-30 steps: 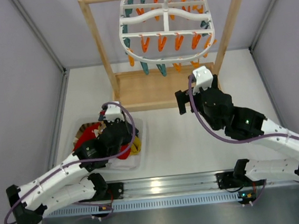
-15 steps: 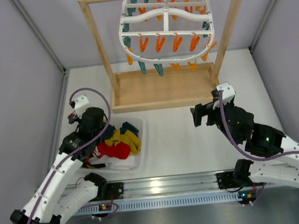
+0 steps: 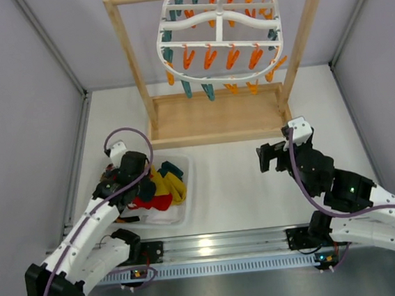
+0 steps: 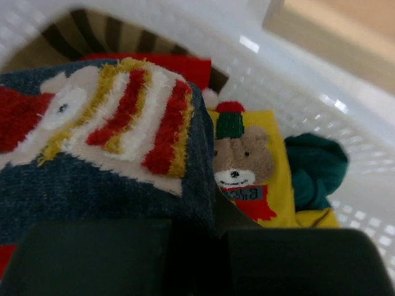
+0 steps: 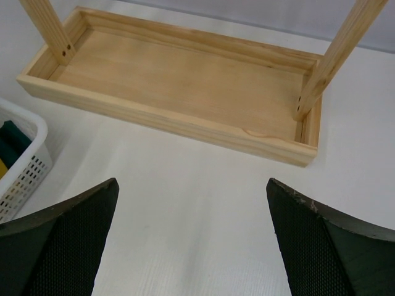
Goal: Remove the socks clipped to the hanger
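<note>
The right gripper [image 5: 191, 185], fingers spread and empty, has drawn back from the hanger [image 3: 219, 43], and the left gripper [image 4: 194, 229], finger state not discernible, has returned over the socks [image 3: 161, 190] heaped in the basket [image 3: 183, 165]; the hanger carries only clips [image 3: 210, 56], so removal appears complete.

The left arm [image 3: 86, 225] bends forward, the left gripper [image 4: 197, 250] pointing down with fingers nearly together, while the right arm [image 3: 359, 195] stretches forward, the right gripper [image 5: 192, 185] spread wide apart
</note>
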Action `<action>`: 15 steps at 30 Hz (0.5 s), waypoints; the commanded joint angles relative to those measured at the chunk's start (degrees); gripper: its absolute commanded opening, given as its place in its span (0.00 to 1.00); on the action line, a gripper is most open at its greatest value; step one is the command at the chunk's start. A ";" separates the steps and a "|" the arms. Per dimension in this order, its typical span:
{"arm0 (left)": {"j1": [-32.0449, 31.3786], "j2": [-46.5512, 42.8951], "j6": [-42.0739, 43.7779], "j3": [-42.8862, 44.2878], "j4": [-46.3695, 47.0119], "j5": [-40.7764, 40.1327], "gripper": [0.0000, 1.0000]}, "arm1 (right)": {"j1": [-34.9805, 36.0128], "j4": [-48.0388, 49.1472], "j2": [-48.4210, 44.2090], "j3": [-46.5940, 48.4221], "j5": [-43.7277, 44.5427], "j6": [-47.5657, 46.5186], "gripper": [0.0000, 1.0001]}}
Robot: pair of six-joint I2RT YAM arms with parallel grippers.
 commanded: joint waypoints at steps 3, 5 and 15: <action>0.21 6.41 -6.78 -8.37 10.41 8.41 0.00 | -0.51 2.19 -0.26 -1.44 -0.90 0.96 1.00; 0.21 7.47 -10.38 -10.76 13.39 9.29 0.00 | -0.51 2.88 -0.87 -2.66 -1.96 1.40 0.99; 0.21 1.68 -14.09 -14.63 13.32 5.34 0.26 | -0.51 3.06 -0.79 -3.73 -2.75 2.20 1.00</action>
